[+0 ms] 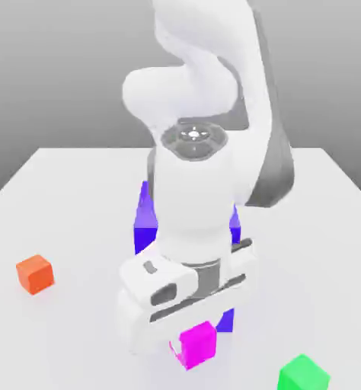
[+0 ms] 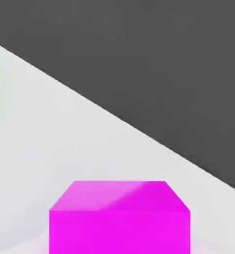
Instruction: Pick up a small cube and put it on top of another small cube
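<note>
Nearest to the lens sits the small green cube (image 1: pixel 303 375), low at the exterior view's right, resting on the white table (image 1: pixel 62 198). Just beside it, toward the exterior view's left, the small magenta cube (image 1: pixel 197 343) hangs directly under the white gripper (image 1: pixel 185 341); from the hand view the same cube (image 2: pixel 119 218) sits square in front of the camera. Its fingers are drawn in on the magenta cube, pinching it by two opposite faces, though the hand's body hides the contact itself. Whether the cube has left the table I cannot tell. Behind the arm stands the big blue-purple block (image 1: pixel 145 225), and the small orange cube (image 1: pixel 35 273) lies well apart at the exterior view's left. By my reckoning the carry turns on this: the green cube is the near one, a short sideways shift away
</note>
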Available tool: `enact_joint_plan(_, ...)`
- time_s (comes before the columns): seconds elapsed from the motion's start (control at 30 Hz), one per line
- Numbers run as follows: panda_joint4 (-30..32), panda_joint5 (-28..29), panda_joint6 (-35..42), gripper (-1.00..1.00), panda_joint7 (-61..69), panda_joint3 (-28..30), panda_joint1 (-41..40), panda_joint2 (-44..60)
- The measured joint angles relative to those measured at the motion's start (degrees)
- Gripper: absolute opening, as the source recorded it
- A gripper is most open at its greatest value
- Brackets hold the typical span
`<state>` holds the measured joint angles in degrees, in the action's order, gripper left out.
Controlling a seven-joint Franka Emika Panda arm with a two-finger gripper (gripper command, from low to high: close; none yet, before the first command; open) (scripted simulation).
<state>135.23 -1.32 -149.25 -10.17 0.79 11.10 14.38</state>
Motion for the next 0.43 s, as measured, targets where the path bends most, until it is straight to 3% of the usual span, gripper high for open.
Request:
enact_joint_plan(0.07,-2.3,2.0,-2.0,-1.00,1.6,-2.3,2.9,4.1)
enact_joint_plan(0.1,-3.5,3.0,-3.3,1.00,2.1,-3.0,4.2,6.6)
enact_joint_plan(0.3,-4.1,3.5,-4.0,1.00,2.3,-3.4,4.8,7.8)
enact_joint_plan(0.43,-4.2,3.2,1.3,1.00,3.1,-4.2,5.1,2.6)
